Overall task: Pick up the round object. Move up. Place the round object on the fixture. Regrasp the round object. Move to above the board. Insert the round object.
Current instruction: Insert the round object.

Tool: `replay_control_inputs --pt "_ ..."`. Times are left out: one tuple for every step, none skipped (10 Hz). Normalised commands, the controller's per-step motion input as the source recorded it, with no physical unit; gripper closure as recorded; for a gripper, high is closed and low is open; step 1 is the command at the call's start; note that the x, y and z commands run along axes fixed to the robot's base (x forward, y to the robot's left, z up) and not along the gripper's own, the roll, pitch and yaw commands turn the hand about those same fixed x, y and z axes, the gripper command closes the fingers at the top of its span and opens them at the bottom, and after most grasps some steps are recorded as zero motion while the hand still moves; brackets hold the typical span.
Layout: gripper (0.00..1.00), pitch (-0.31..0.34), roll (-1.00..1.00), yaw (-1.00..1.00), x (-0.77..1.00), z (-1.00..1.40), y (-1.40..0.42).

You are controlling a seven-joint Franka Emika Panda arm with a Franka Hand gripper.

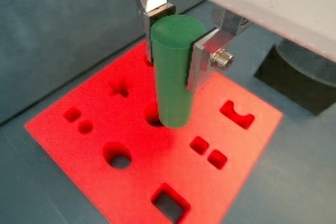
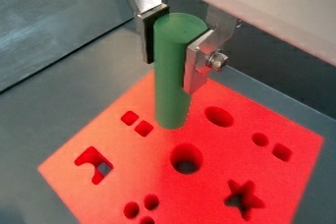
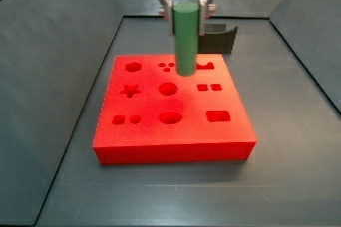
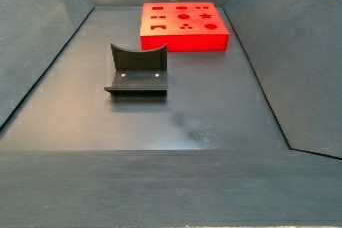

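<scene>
My gripper (image 1: 178, 46) is shut on the round object (image 1: 171, 76), a green peg held upright by its upper part between the two silver fingers. It shows in both wrist views (image 2: 171, 71) and in a side view (image 3: 186, 37). The peg's lower end is still above the top face of the red board (image 1: 92, 120); it has not entered a hole. The board (image 3: 173, 136) has star, round and square holes. The dark notched fixture (image 4: 136, 70) stands empty, apart from the board (image 4: 185, 34).
The workspace is a dark bin with sloping walls (image 4: 40, 72) on all sides. The fixture also shows behind the board in a side view (image 3: 221, 38) and at the edge of a wrist view (image 1: 296, 76).
</scene>
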Motion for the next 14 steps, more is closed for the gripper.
replay_control_inputs --pt "1.00 -0.030 0.10 0.00 -0.13 -0.31 0.03" --pt "1.00 -0.027 0.19 0.00 -0.20 -0.37 0.01" --pt "1.00 0.000 0.05 0.00 0.00 0.00 0.00" --pt "1.00 0.000 0.00 0.00 0.09 -0.10 0.00" --pt "1.00 0.000 0.07 0.00 0.23 -0.30 0.11" --pt "1.00 0.000 0.02 0.00 0.08 -0.18 0.06" --pt "1.00 0.000 0.00 0.00 0.00 -0.05 0.00" --pt "1.00 -0.023 0.14 0.00 -0.05 -0.29 -0.02" --pt "1.00 -0.001 0.06 0.00 -0.08 -0.14 0.00" --pt "1.00 0.000 -0.04 0.00 0.00 0.00 0.00" --pt "1.00 0.000 -0.03 0.00 0.00 0.00 0.00" --pt "1.00 0.000 0.00 0.00 -0.05 0.00 0.04" --pt "1.00 -0.011 0.02 -0.03 -0.21 -0.11 0.07" --pt "1.00 0.000 0.00 -0.08 -0.20 -0.01 0.09"
